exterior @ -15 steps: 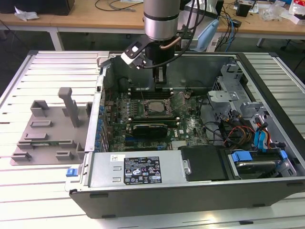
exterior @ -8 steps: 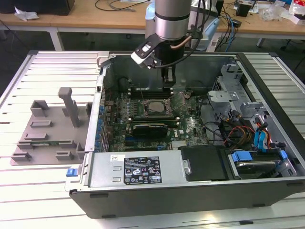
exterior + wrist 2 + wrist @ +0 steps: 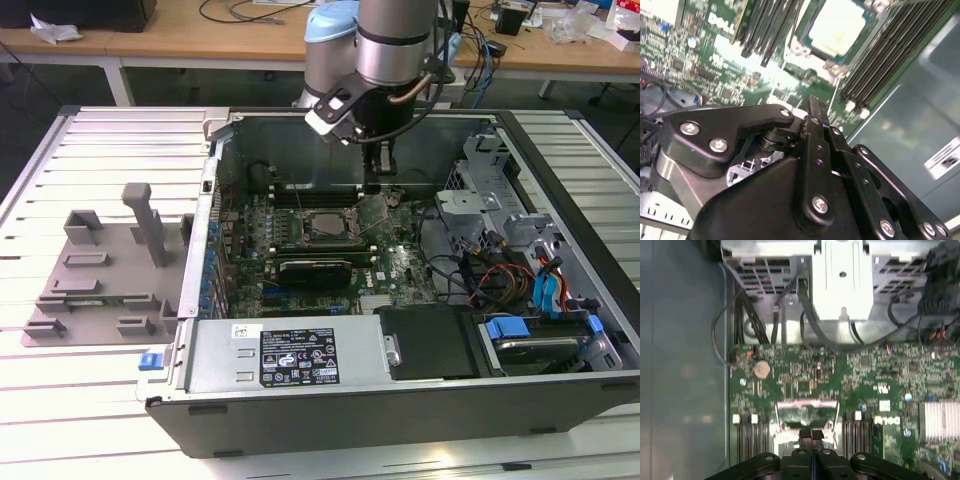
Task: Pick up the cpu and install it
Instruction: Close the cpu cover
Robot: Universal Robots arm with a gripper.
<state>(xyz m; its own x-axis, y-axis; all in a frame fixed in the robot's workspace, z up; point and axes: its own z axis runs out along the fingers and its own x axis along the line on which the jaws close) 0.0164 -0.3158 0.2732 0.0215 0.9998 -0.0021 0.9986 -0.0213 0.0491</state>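
Note:
The cpu (image 3: 837, 25) is a pale silver square lying flat in its socket (image 3: 322, 228) on the green motherboard, in the middle of the open computer case. My gripper (image 3: 372, 185) hangs inside the case just to the exterior view's right of the socket, above the raised metal load plate (image 3: 375, 212). Its two black fingers (image 3: 811, 432) are pressed together, with nothing visible between them. In the second wrist view the fingertips (image 3: 812, 102) sit a short way from the cpu and are not touching it.
A grey plastic tray (image 3: 90, 270) with upright pegs lies on the slatted table at the exterior view's left. A long black ribbed block (image 3: 318, 268) sits just in front of the socket. Cables (image 3: 490, 275), a drive cage (image 3: 480, 165) and the case walls close in around it.

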